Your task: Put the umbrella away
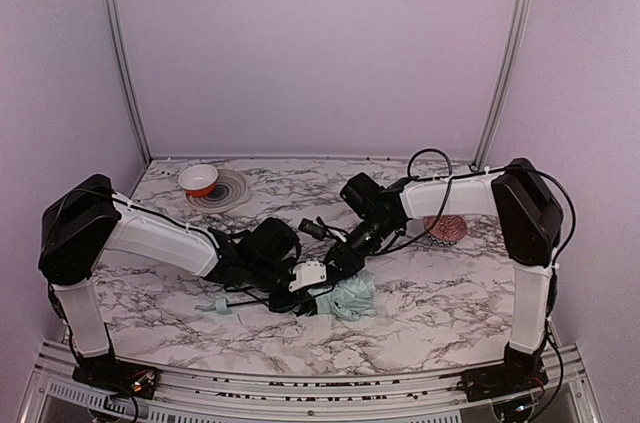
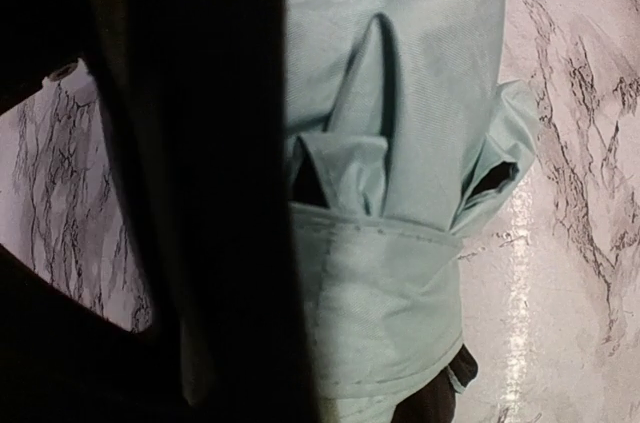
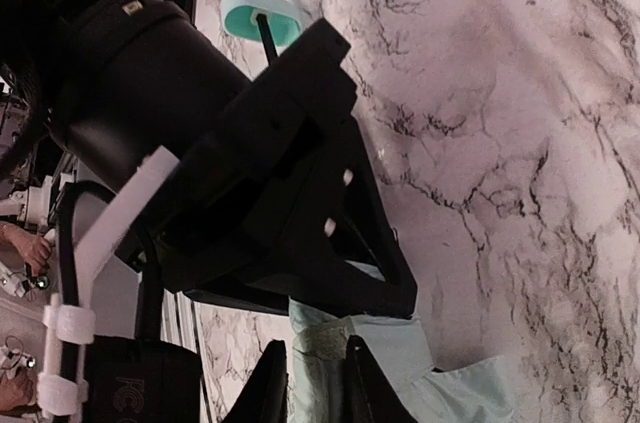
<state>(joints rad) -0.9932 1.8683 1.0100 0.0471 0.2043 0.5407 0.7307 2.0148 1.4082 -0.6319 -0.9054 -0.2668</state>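
Umbrella [image 1: 355, 295] canopy lies bunched, clamped in left gripper [image 1: 315, 293] jaws.

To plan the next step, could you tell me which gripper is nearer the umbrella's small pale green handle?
Left. The left gripper holds the mint-green fabric umbrella toward the handle; the right gripper is still closing on it farther along, beyond the left one.
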